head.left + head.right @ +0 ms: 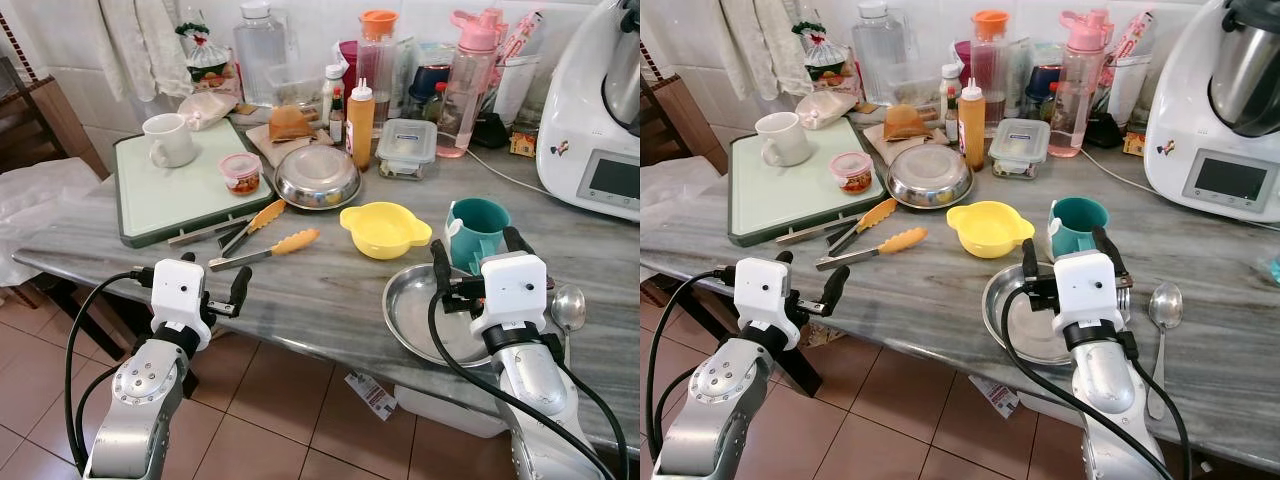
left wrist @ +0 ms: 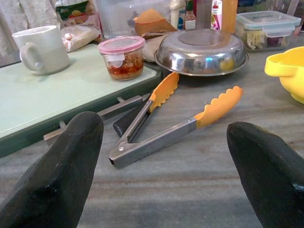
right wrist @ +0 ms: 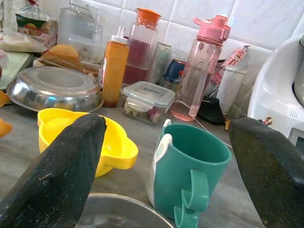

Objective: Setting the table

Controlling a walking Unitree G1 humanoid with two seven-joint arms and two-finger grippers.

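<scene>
A shallow steel plate [image 1: 415, 312] lies at the counter's front edge, with a spoon [image 1: 568, 307] to its right. Just behind the plate stands a teal mug [image 1: 478, 230], and a yellow bowl [image 1: 383, 228] sits to the mug's left. My right gripper [image 1: 480, 256] hovers open over the plate, pointing at the teal mug [image 3: 190, 166]. Orange-tipped tongs [image 1: 262, 250] lie left of centre. My left gripper [image 1: 214, 274] is open at the counter's front edge, facing the tongs [image 2: 175, 126] with nothing between its fingers.
A green board [image 1: 170, 200] at the left carries a white mug [image 1: 168, 140] and a small lidded jar [image 1: 241, 172]. An upturned steel bowl [image 1: 318, 177] sits beside it. Bottles and containers crowd the back wall. A white kitchen machine [image 1: 600, 120] stands at the far right.
</scene>
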